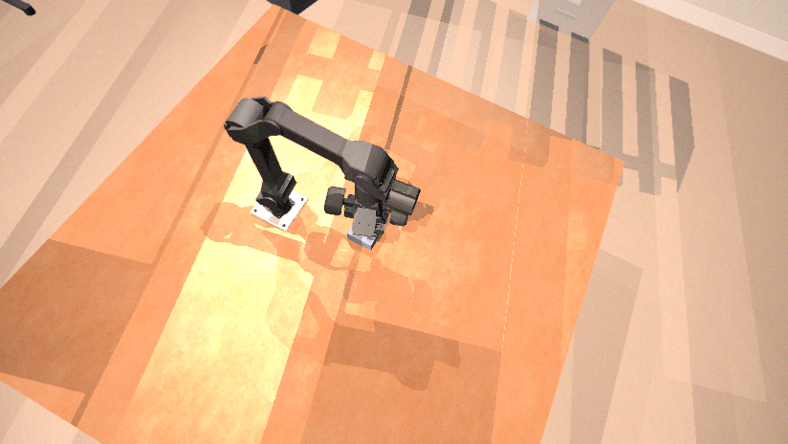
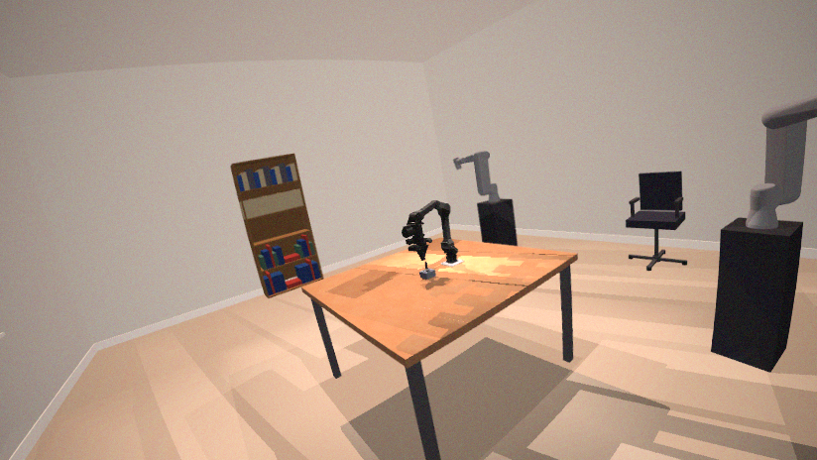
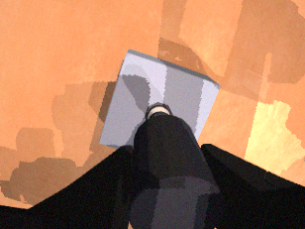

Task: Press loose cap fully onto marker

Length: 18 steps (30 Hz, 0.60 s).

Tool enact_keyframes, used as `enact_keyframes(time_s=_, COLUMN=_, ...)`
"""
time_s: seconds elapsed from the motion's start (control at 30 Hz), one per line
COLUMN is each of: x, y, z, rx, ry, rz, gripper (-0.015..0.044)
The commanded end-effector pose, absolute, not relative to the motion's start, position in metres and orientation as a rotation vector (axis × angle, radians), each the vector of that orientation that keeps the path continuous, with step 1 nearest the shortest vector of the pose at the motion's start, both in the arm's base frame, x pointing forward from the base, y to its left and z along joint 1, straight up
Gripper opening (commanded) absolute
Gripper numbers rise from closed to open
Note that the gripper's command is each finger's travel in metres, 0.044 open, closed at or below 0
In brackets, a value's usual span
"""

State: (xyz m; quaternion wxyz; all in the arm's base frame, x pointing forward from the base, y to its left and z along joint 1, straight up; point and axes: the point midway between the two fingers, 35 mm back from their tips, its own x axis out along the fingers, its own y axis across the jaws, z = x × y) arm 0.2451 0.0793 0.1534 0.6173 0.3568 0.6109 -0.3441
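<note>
My gripper (image 2: 423, 256) (image 3: 166, 155) is shut on the dark cap (image 3: 160, 143), which sits between the two black fingers in the wrist view. The holder block (image 1: 361, 239) (image 2: 427, 275) (image 3: 180, 80), pale blue-grey, stands on the table under the gripper. The marker (image 2: 425, 267) (image 3: 158, 112) stands upright in it; in the wrist view only a pale round part with a dark rim shows, just past the cap's far end. The cap is above the marker and overlaps it in that view. Whether they touch, and how well they line up, I cannot tell. The top view has the marker hidden under the wrist.
The arm's white base plate (image 1: 285, 220) (image 2: 452, 263) is bolted to the wooden table (image 1: 441, 264) (image 2: 377, 308) near the block. The arm (image 1: 314, 135) (image 2: 428, 209) arches from there over to the block. Shadows and bright patches cross the table top.
</note>
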Motion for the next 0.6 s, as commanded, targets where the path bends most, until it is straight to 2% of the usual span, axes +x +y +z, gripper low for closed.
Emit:
enact_keyframes(time_s=0.0, x=0.236, y=0.088, z=0.16, rx=0.83, ry=1.402, rz=-0.786, gripper=0.0)
enact_keyframes(time_s=0.57, x=0.237, y=0.089, z=0.145, rx=0.83, ry=1.402, rz=-0.786, gripper=0.0)
